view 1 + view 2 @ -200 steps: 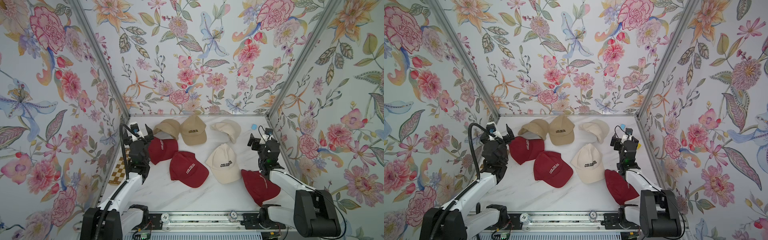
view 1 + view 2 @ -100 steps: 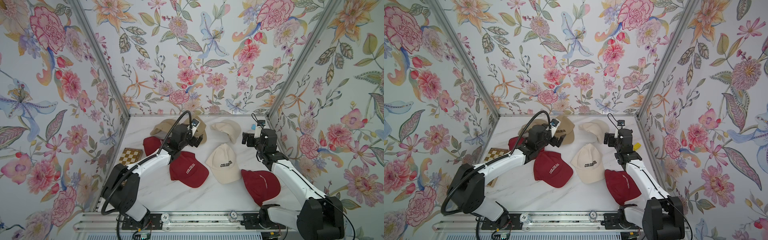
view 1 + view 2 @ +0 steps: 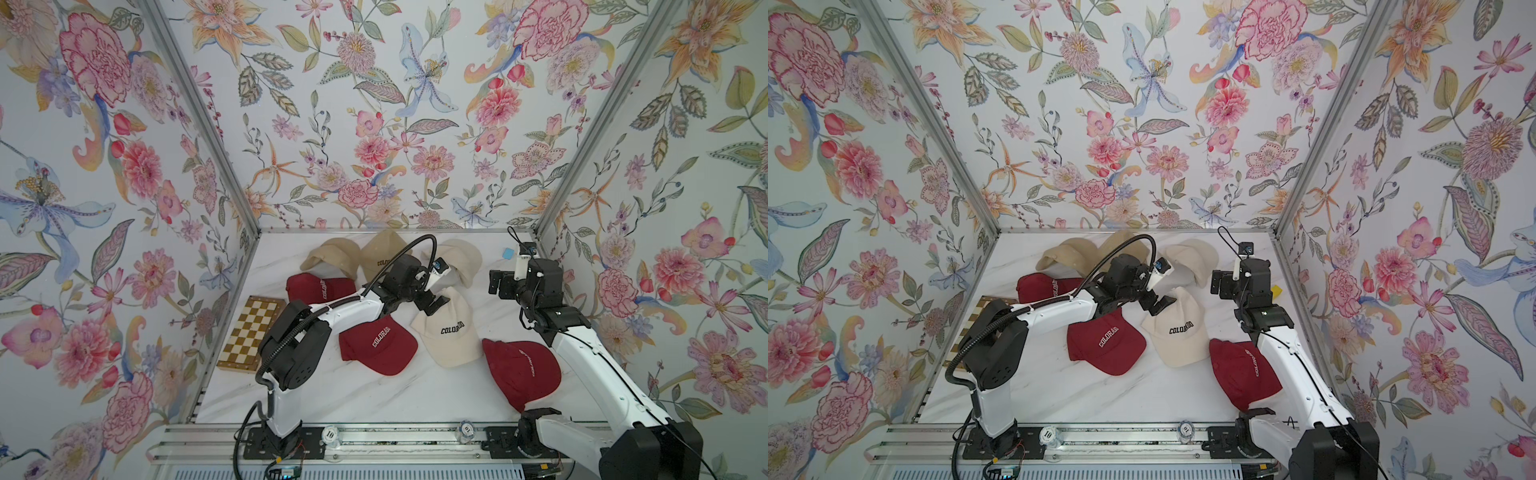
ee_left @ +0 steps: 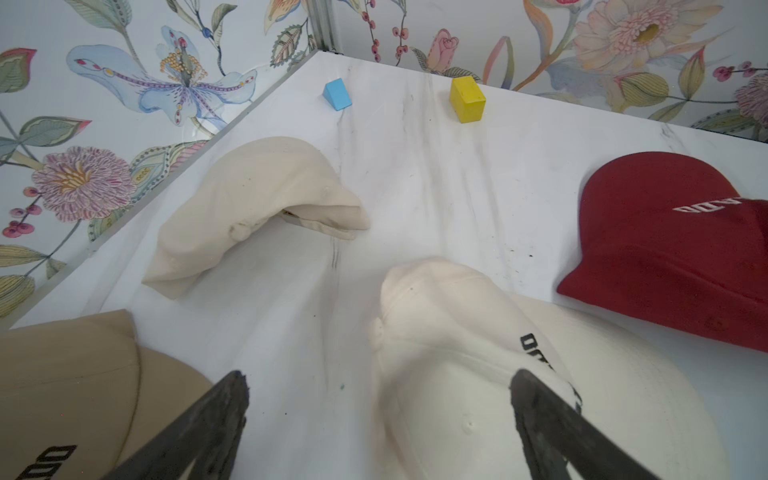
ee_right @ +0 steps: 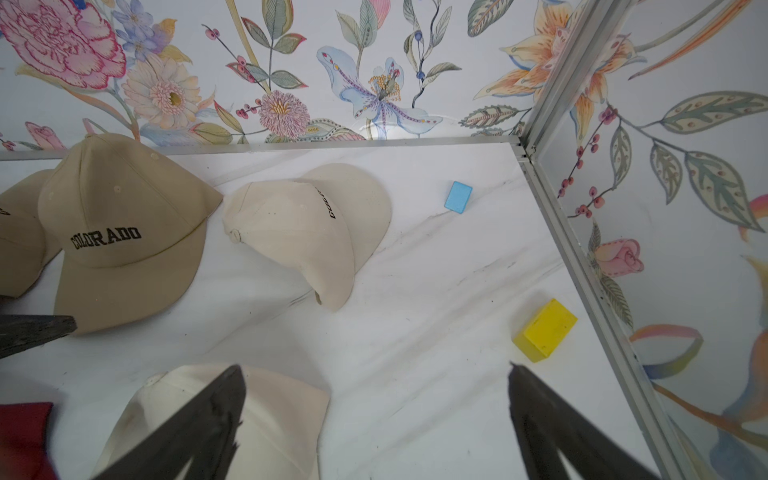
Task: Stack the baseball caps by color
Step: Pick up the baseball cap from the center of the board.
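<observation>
Lying unstacked across the marble table [image 3: 365, 399]: at the back, lettered tan cap [image 3: 380, 254] overlapping left tan cap [image 3: 332, 255], far cream cap [image 3: 465, 259] beside them; nearer, back red cap [image 3: 318, 286], middle red cap [image 3: 378, 347], near cream cap [image 3: 451, 338], right red cap [image 3: 519, 370]. Hiding part of the back red cap, the lettered tan cap and the checkered board [image 3: 249, 332] behind the left arm [image 3: 345, 309]; covering the right red cap's edge with the right arm [image 3: 582, 353]. Holding the left gripper [image 4: 378, 380] spread wide over the near cream cap's crown, gripping nothing, failing through blur to show any contact. Hanging the right gripper [image 5: 374, 372] wide open and empty above the table beside that cap, near the yellow block [image 5: 545, 328] and blue block [image 5: 458, 196]
</observation>
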Robot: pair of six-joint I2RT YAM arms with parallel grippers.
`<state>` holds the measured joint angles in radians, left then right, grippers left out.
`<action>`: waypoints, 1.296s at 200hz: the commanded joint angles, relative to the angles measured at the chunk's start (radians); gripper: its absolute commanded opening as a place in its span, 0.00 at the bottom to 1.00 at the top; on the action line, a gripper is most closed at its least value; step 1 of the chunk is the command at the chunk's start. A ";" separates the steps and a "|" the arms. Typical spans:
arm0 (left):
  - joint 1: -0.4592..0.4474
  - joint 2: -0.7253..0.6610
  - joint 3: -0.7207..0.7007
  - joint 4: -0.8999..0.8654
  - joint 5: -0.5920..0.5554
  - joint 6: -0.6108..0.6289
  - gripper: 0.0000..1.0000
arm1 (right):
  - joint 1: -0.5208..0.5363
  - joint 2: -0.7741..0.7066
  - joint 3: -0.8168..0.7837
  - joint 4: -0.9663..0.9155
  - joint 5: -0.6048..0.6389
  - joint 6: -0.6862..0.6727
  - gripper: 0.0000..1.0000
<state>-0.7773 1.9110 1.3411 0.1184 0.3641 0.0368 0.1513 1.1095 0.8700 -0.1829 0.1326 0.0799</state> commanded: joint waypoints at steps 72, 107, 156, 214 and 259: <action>-0.048 -0.076 -0.057 0.000 -0.094 -0.023 1.00 | -0.019 -0.012 0.015 -0.035 -0.027 0.026 0.99; -0.044 0.041 0.091 -0.098 -0.074 0.113 1.00 | -0.019 -0.008 0.023 -0.046 -0.044 0.024 0.99; 0.020 0.158 0.206 -0.160 0.037 0.179 1.00 | -0.021 0.004 0.020 -0.044 -0.060 0.024 0.99; 0.080 0.273 0.375 -0.345 0.263 0.251 0.99 | -0.021 0.038 0.015 -0.011 -0.085 0.039 0.99; 0.100 0.337 0.460 -0.453 0.384 0.263 0.94 | -0.022 0.056 0.016 -0.002 -0.094 0.041 0.99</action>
<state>-0.6868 2.2063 1.7561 -0.2245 0.6384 0.2752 0.1352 1.1526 0.8700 -0.2047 0.0566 0.1066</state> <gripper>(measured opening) 0.950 0.988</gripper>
